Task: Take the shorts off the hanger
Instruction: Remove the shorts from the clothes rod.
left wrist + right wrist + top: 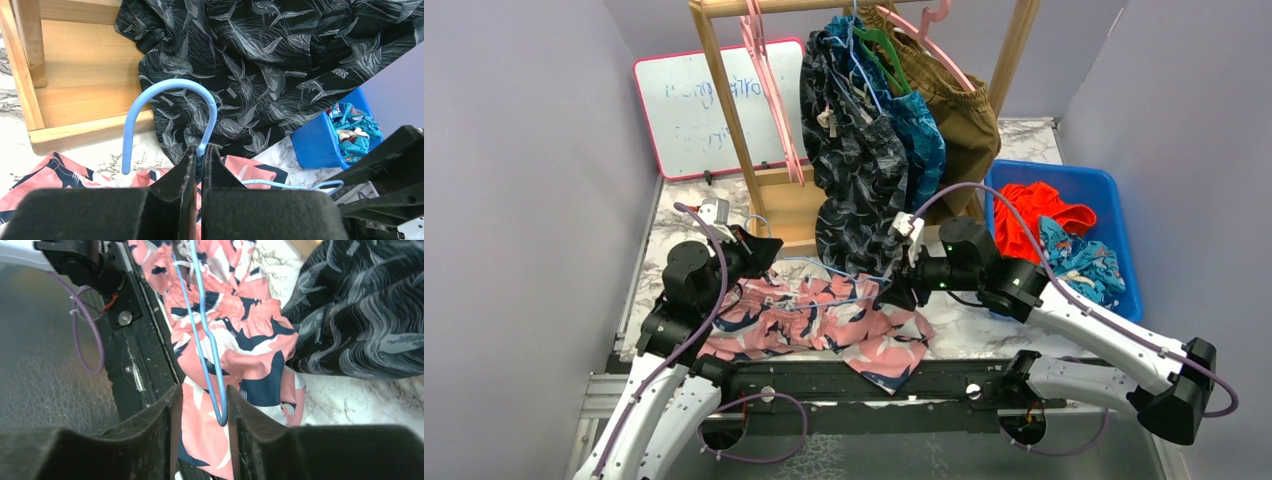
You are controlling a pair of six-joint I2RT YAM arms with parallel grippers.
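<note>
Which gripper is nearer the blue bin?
Right. The right gripper is just left of the blue bin, at the pink shorts' end; the left gripper sits across the shorts, farther away, clamped on the light-blue hanger.

Bright, even overhead light, soft faint shadows on the grey-veined marble-pattern tabletop, pink-framed whiteboard washed pale, top view crisp, wrist views blurred at the near black gripper fingers, dark shark-print fabric slightly soft.
</note>
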